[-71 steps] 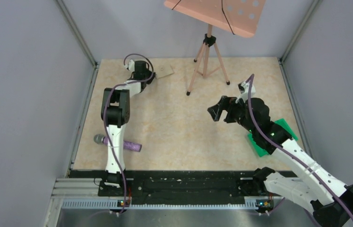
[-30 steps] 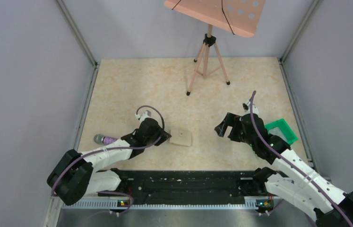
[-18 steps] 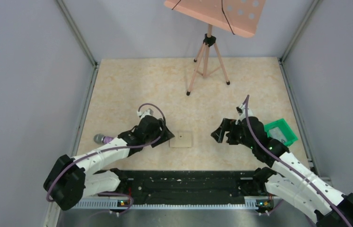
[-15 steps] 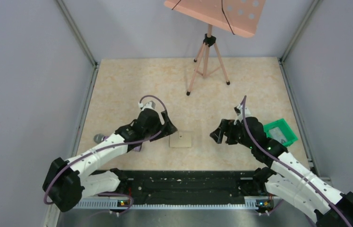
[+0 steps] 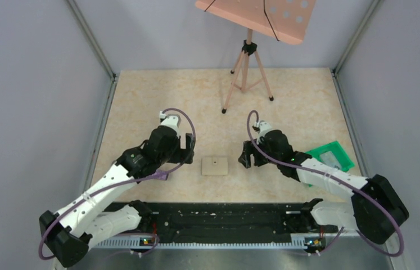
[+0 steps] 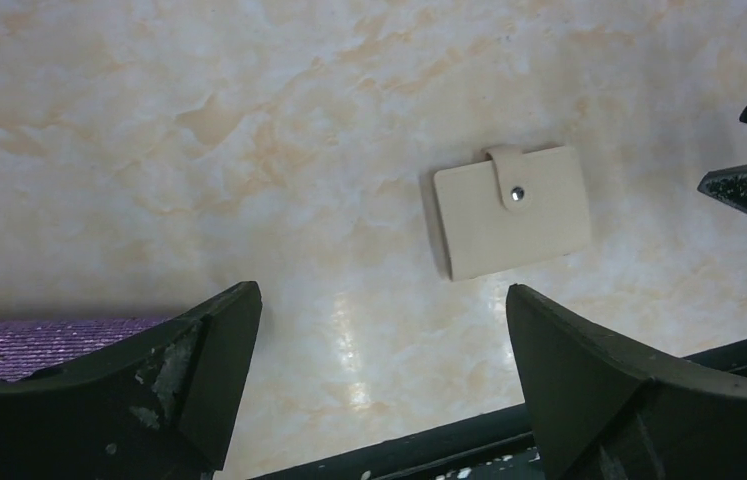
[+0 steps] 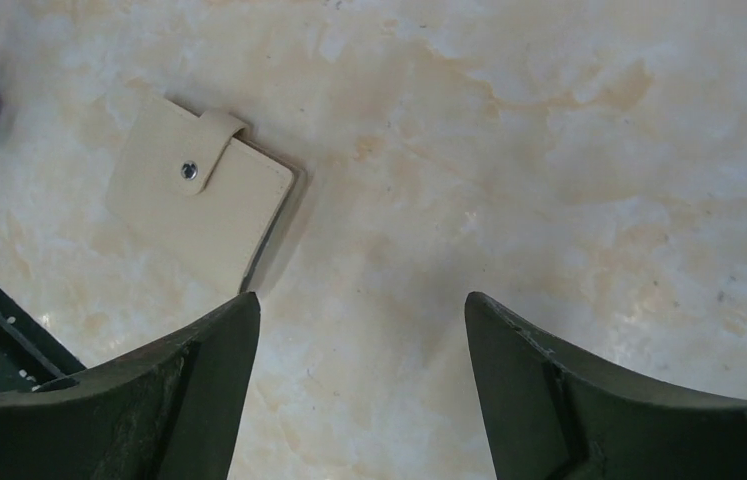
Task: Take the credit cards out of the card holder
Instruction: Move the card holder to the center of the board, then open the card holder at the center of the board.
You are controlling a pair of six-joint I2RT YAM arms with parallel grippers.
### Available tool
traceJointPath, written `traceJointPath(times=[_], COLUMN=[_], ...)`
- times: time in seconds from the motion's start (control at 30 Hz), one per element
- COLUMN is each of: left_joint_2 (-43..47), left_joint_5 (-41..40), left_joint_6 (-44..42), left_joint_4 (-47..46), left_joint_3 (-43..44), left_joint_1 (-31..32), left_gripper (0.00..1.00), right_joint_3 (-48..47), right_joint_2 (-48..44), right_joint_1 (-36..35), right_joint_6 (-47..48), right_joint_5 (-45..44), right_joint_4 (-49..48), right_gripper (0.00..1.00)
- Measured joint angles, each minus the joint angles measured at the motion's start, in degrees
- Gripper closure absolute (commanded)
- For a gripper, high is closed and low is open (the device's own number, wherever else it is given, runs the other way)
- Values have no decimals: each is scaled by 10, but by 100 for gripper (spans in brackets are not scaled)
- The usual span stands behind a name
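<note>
The card holder [image 5: 215, 165] lies flat and snapped closed on the marbled table, beige side up, between the two arms. No credit cards show; they are hidden. My left gripper [image 5: 189, 147] hovers just left of the holder, open and empty. In the left wrist view the holder [image 6: 512, 210] lies ahead and to the right of the left gripper [image 6: 379, 300]. My right gripper [image 5: 245, 156] is close to the holder's right edge, open with nothing in it. In the right wrist view the holder [image 7: 199, 205] sits beyond the left fingertip of the right gripper [image 7: 361, 300].
A purple microphone [image 5: 159, 175] lies partly under the left arm, also seen as the microphone [image 6: 39, 335] by the left finger. A green tray [image 5: 331, 157] sits at the right edge. A music stand's tripod [image 5: 247, 67] stands at the back. The black base rail [image 5: 218, 216] runs along the near edge.
The left gripper opened, let go of the card holder and drew back to the left. The right gripper moved left, close to the holder, its jaws narrowing a little.
</note>
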State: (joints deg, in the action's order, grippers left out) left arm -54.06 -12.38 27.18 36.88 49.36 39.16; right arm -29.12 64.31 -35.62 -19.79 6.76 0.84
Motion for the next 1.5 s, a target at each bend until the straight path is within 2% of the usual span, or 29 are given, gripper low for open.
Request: traceJointPath(times=[0.2, 0.4, 0.73, 1.03, 1.2, 1.4, 1.5], left_joint_2=[42, 103, 203, 182, 162, 161, 153], left_joint_5=[-35, -116, -184, -198, -176, -73, -35], left_joint_6=[-45, -49, -59, -59, -15, 81, 113], left_joint_4=[18, 27, 17, 13, 22, 15, 6], left_joint_3=[-8, -8, -31, -35, -36, -81, -106], left_joint_1=[0, 0, 0, 0, 0, 0, 0], left_gripper=[3, 2, 2, 3, 7, 10, 10], right_joint_3=[-34, -65, -103, -130, -119, -39, -8], right_joint_2=[118, 215, 289, 329, 322, 263, 244], right_joint_1=[-39, -79, -90, -90, -90, -90, -99], right_joint_6=[36, 50, 35, 19, -14, -116, -162], right_joint_5=[7, 7, 13, 59, 78, 124, 146], right_joint_4=[-72, -129, -187, -196, -187, -195, -203], right_gripper=[26, 28, 28, 46, 53, 62, 61])
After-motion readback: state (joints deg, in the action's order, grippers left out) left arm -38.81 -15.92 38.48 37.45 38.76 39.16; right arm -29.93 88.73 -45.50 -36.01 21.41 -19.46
